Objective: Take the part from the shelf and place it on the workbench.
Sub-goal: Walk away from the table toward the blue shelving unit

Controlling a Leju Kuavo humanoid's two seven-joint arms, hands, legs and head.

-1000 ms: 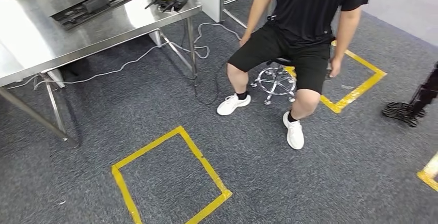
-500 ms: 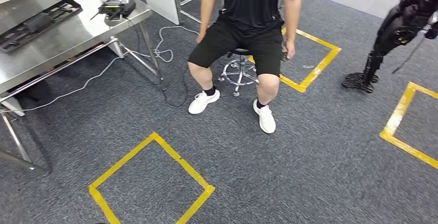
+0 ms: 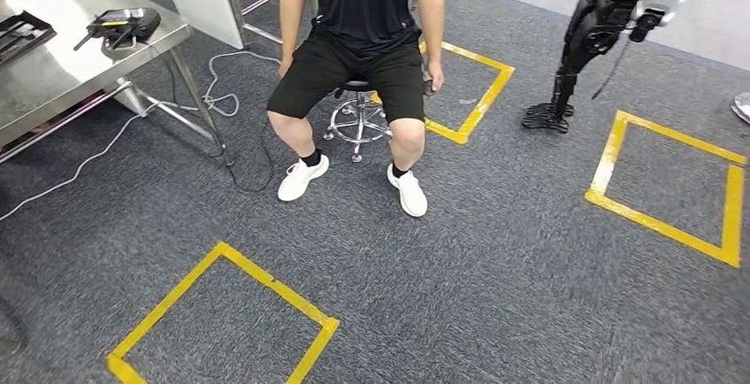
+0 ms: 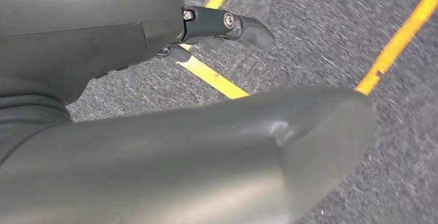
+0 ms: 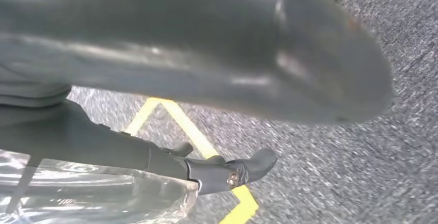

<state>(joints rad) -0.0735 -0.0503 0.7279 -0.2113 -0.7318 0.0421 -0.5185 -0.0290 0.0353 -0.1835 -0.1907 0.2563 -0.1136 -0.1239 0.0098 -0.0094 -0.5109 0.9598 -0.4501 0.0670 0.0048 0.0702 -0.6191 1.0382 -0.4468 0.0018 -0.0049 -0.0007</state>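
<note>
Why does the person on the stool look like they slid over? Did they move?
No. The person sits on the stool beside the yellow tape square as before; the whole picture shifted, so the camera turned.

Floor (image 3: 495,260): grey carpet, showing a rough, matt, speckled pile, carrying yellow tape squares (image 3: 225,313) looking smooth and slightly scuffed. Table (image 3: 53,74): brushed metal top, reflecting light softly, standing on bare metal legs. Stool base (image 3: 356,123): chrome, shining glossy. Person (image 3: 358,39): wearing matt black cloth and white shoes. Left hand (image 4: 217,28): smooth grey plastic-looking cover with a satin sheen, darker matt fingers. Right hand (image 5: 222,170): showing the same finish, lying against clear, glossy, crinkled film (image 5: 93,193).
</note>
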